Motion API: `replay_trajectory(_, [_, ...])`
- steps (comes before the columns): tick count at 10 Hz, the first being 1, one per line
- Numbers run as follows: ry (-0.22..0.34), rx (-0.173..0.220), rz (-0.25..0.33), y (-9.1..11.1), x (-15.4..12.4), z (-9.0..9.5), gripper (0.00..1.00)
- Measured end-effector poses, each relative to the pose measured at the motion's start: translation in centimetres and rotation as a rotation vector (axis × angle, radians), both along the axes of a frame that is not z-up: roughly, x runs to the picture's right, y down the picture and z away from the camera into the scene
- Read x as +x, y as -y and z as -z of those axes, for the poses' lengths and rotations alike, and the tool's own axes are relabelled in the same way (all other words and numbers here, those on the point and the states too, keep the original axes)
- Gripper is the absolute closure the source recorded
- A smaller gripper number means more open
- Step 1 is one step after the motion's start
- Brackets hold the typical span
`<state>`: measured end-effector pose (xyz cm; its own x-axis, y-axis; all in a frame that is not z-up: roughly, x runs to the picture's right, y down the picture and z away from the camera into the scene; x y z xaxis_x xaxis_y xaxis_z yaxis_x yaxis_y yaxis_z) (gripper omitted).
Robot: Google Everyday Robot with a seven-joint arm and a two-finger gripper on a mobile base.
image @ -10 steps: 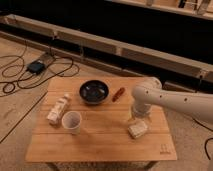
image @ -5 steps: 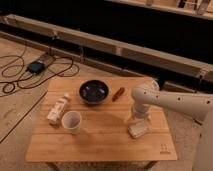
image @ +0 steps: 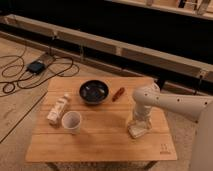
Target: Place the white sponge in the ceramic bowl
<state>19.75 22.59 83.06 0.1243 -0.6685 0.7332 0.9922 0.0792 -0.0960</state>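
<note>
The light wooden surface (image: 102, 142) carries five things. The small off-white rectangular sponge (image: 138, 131) lies close to the right edge of the surface, about halfway between the far and the near edge, and it rests flat on the wood. Directly above it is the claw (image: 139, 122) of the white robot arm (image: 172, 104), which comes in from the right side and bends down over the right edge. The claw stands wide and points down to the sponge; if its fingers touch the sponge, I cannot tell.

The round dark blue-black glossy ceramic bowl (image: 93, 92) stands near the far edge, a little left of the middle, well apart from the sponge. Just beside it to the right lies a small red elongated object (image: 118, 93), placed slantwise. Near the left edge a white plastic bottle (image: 57, 109) lies on its side, and a pale translucent cup (image: 71, 121) stands upright just beside it, toward the near edge.

On the floor beyond the far left corner lie black cables (image: 17, 80) and a small dark box (image: 36, 66)
</note>
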Motion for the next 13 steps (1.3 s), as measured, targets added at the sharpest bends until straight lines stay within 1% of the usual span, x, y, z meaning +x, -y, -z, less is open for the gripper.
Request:
replay_trajectory(4, [-0.01, -0.029, -0.004, -0.6, 0.6, -0.4, 0.2])
replay_trajectory(5, [-0.009, -0.035, -0.003, -0.6, 0.6, -0.5, 0.22])
replay_trajectory(6, [-0.008, -0.04, -0.003, -0.7, 0.6, -0.5, 0.27])
replay_trajectory(8, [-0.002, -0.056, -0.006, -0.6, 0.4, -0.3, 0.5])
replay_trajectory(9, [0.0, -0.065, -0.008, -0.6, 0.3, -0.1, 0.57])
replay_trajectory(10, [0.004, -0.08, -0.013, -0.4, 0.0, 0.3, 0.7])
replay_trajectory(12, [0.021, -0.096, -0.025, 0.6, -0.8, 1.0, 0.9])
replay_trajectory(13, [0.029, -0.1, -0.032, 1.0, -1.1, 1.3, 0.97])
